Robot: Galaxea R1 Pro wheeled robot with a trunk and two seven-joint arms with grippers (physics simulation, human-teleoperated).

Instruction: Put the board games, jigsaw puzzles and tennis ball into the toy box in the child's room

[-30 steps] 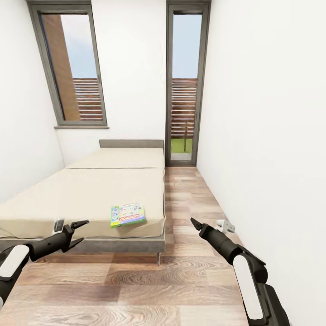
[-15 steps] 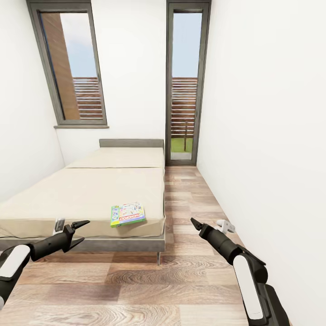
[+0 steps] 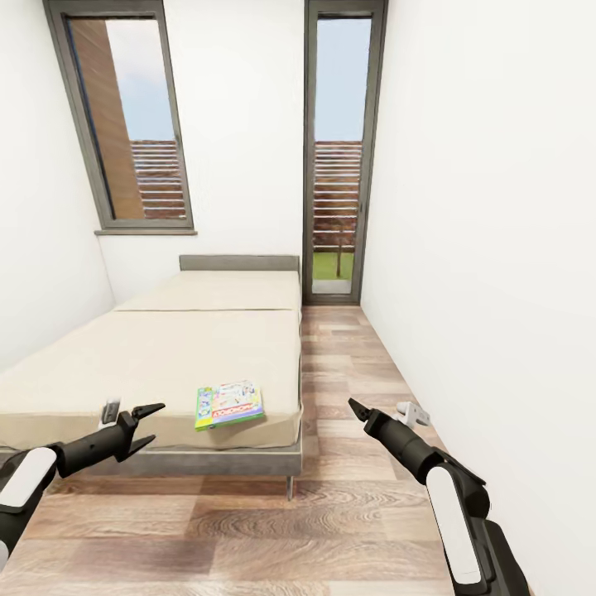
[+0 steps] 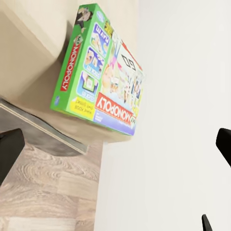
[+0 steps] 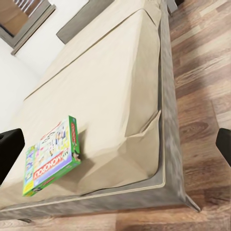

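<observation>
A Monopoly board game [image 3: 230,404] lies flat on the near right corner of the cream bed [image 3: 165,356], its edge at the mattress rim. It is also in the left wrist view [image 4: 101,77] and the right wrist view [image 5: 50,156]. My left gripper [image 3: 154,422] hovers open in front of the bed's near edge, left of the box and apart from it. My right gripper [image 3: 354,407] hangs open over the wood floor, right of the bed, holding nothing. The table, toy box, jigsaw puzzles and tennis ball are out of view.
A small grey object [image 3: 109,410] by my left gripper is part of my left arm. A white fitting [image 3: 412,411] by my right gripper is part of my right arm. A strip of wood floor [image 3: 339,356] runs between bed and wall toward a glass door [image 3: 335,157].
The whole view has shifted slightly, so the bed and the Monopoly box sit a little lower and nearer. Both arms hold the same pose.
</observation>
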